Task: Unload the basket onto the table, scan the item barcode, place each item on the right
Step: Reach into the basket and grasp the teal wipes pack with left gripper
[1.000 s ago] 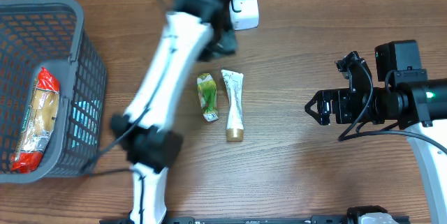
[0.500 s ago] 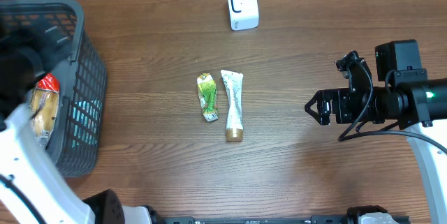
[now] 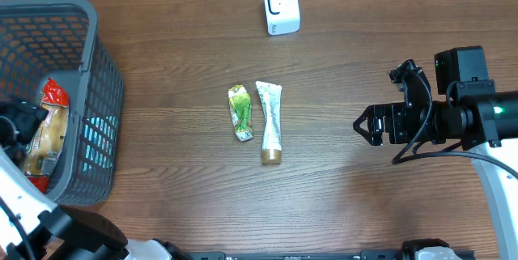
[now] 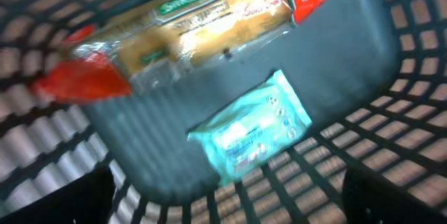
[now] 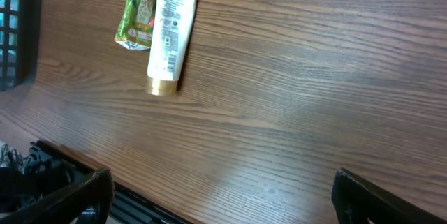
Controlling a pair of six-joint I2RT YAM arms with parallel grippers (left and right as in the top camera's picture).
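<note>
Seemingly between items: the left pincer hangs released, empty, over the basket at the tabletop's left edge, the right pincer released by the right edge; next, grasp an item in the basket and face its barcode to the far-edge scanner

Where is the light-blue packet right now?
In the left wrist view the light-blue packet lies on the floor of the grey basket, beside the red-ended snack pack; overhead, that basket stands far left on the table.
</note>
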